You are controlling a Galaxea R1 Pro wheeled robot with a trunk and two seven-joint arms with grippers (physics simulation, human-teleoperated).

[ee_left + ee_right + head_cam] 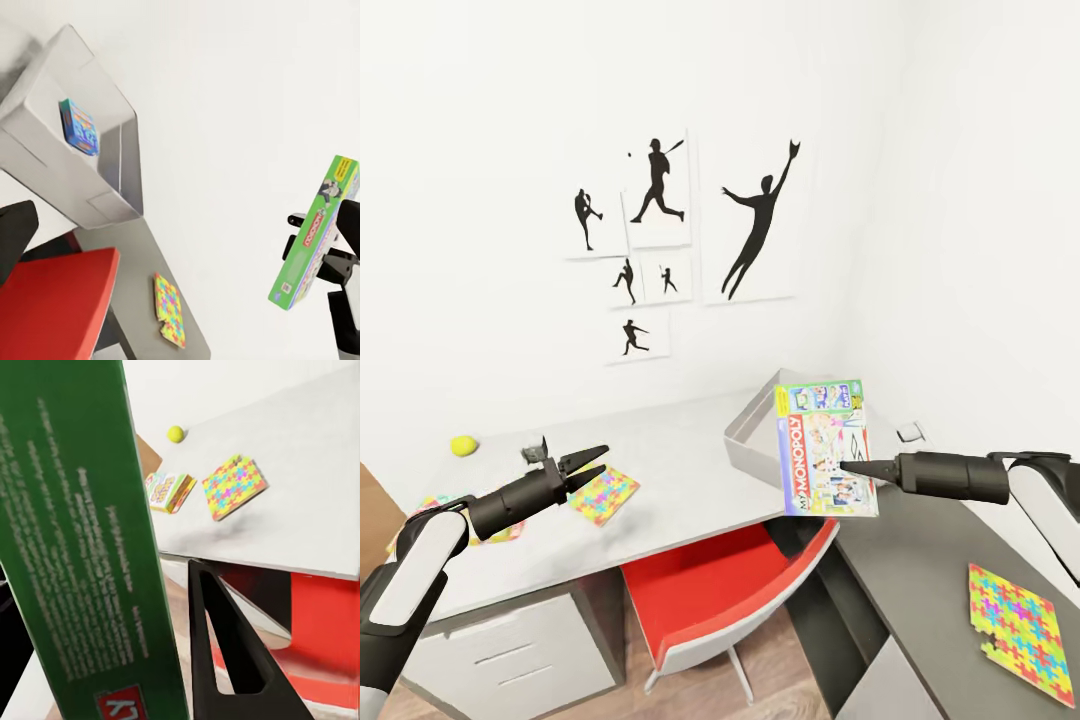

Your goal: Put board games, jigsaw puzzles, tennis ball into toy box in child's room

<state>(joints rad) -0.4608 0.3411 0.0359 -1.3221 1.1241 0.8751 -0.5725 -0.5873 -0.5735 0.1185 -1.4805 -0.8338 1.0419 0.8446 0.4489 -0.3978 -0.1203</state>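
Observation:
My right gripper (857, 467) is shut on the green-edged Monopoly board game (815, 430), holding it upright in the air in front of the grey toy box (745, 425). In the left wrist view the toy box (82, 180) holds a blue board game (79, 127). My left gripper (586, 464) hovers open over the table (680, 450), just beside a jigsaw puzzle (603, 495). The tennis ball (463, 445) lies at the table's far left. A yellow-green-red board game (169, 491) lies near it, partly under my left arm. A second jigsaw puzzle (1022, 630) rests on the lower dark wing.
A red chair (730, 590) is tucked under the table between the two arms. White drawer fronts (500, 650) sit below the left end. Black silhouette sports pictures (660, 230) hang on the white wall behind, and a side wall closes in on the right.

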